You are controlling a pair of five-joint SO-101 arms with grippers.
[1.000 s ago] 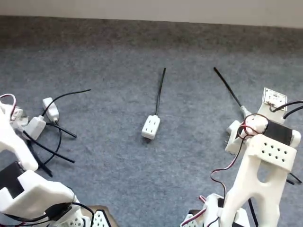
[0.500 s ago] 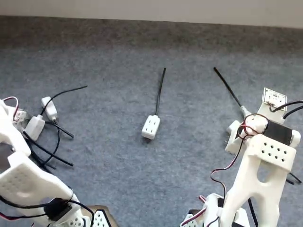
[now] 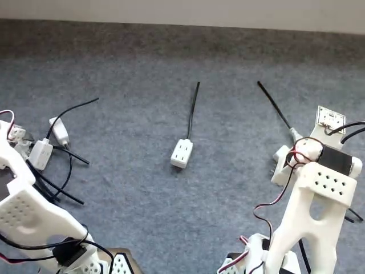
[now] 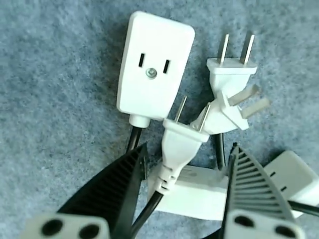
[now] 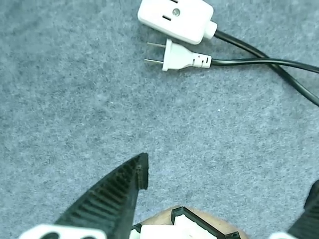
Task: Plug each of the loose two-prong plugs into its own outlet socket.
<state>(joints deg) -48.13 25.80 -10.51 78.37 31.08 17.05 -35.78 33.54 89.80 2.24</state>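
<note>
- Plugs are waiting in two places. At the left pincer (image 4: 188, 162), whose ribbed black fingers are standing spread with nothing pinched, the nearest plug (image 4: 180, 142) is lying right between the fingertips, its prongs pointing away from the pincer.
- Just past it, two more plugs (image 4: 230, 69) are crossing each other, one of them touching the nearest plug by its prongs. A socket block (image 4: 155, 64) is sitting beyond the fingertips, and a second socket block (image 4: 199, 196) appears to be lying under the nearest plug's cord end.
- The right pincer (image 5: 229, 179) is gaping too and holding nothing. Its lone plug (image 5: 182, 61) and a socket (image 5: 174, 19) are lying side by side well ahead of the fingertips.
- We are judging the heap to be the main hazard: closing there could be catching the block underneath or a black cord (image 4: 133, 142) along with the plug, or dragging the crossed neighbours.
- We are expecting the smooth, glossy white plastic, with its tapered, ridged neck, to be twisting between the fingers. That would be leaving the thin, flat metal prongs off the slots and bending them.
- We are also reckoning that the light, rounded blocks could be sliding over the short grey carpet (image 5: 75, 99) under a push, unless the other pincer is bracing them.
</note>
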